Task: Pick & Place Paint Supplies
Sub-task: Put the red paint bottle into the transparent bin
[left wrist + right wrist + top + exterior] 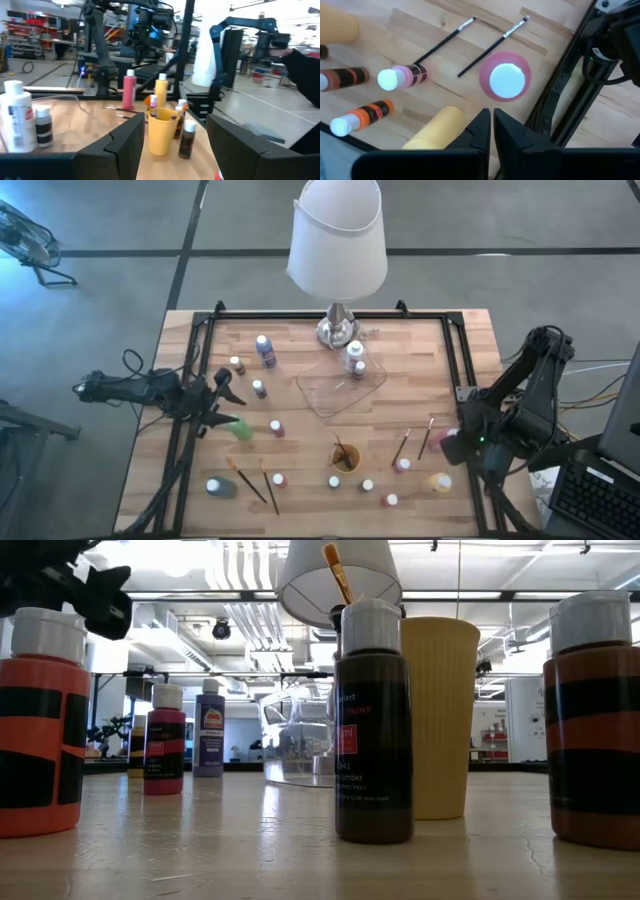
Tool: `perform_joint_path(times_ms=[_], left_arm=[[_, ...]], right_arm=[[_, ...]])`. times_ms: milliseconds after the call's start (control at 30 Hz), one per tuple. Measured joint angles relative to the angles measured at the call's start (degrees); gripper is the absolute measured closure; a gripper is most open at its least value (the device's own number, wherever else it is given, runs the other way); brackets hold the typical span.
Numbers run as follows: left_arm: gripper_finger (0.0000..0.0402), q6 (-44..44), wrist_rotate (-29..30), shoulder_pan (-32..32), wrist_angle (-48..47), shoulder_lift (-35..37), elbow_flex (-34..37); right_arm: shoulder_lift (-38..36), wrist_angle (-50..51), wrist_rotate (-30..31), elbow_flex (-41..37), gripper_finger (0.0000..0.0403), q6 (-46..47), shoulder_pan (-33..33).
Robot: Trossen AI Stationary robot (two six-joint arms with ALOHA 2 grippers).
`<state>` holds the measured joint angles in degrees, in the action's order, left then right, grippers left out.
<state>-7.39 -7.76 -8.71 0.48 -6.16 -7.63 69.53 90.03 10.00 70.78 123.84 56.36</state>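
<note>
Small white-capped paint bottles stand scattered on the wooden table, among them a purple one (265,350), a green one (240,430), a grey one (220,487), a pink one (448,442) and a yellow one (437,482). Thin dark brushes lie at the near left (250,480) and near the right (402,445). My left gripper (222,402) is open and empty high above the table. My right gripper (491,117) is shut and empty, above the table. It points down beside the upright pink bottle (505,77) and the upright yellow bottle (437,132).
A white-shaded lamp (338,240) stands at the far middle. A clear plastic tray (340,385) with a white bottle (356,360) at its far corner lies in front of it. An orange cup (346,458) holds a brush. A dark frame (200,330) runs round the table.
</note>
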Motion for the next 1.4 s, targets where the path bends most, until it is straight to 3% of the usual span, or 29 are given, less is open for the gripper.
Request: perform_joint_path(times_ms=[333, 500, 667, 833, 900, 1067, 1233, 1400], left_arm=[[0.0183, 8.4, 0.4, 0.0, -8.5, -12.9, -17.0], [0.0183, 9.6, 4.9, 0.0, -12.4, -21.4, -22.5], [0.0183, 9.7, 5.5, -2.5, -13.0, -26.5, -23.9], [0.0183, 8.9, 6.9, -10.6, -8.2, -26.3, -20.8], [0.0183, 8.1, 10.9, -15.2, -6.8, -24.8, -19.3], [0.0183, 5.3, 32.4, -28.1, -7.5, -20.9, -16.3], [0.0183, 5.7, 41.6, -39.3, -11.1, -16.8, -16.0], [0.0183, 5.2, 49.0, -44.3, -16.3, -11.5, -16.0]], right_arm=[[-2.3, 0.0, 1.9, -1.3, 0.0318, 0.3, 0.0], [-2.0, 0.0, 0.6, -2.6, 0.0272, 0.3, 0.0], [-2.0, 0.0, 0.4, -4.3, 0.0226, 0.1, 0.0], [-2.0, 0.0, 0.5, -5.5, 0.0192, 0.1, 0.0], [-2.0, 0.0, 0.5, -5.8, 0.0183, 0.1, 0.0], [-2.0, 0.0, 0.5, -6.3, 0.0166, 0.0, 0.0], [-2.0, -0.2, 0.5, -6.4, 0.0152, 0.0, 0.0], [-1.9, -0.4, 0.5, -6.5, 0.0143, 0.1, 0.0]])
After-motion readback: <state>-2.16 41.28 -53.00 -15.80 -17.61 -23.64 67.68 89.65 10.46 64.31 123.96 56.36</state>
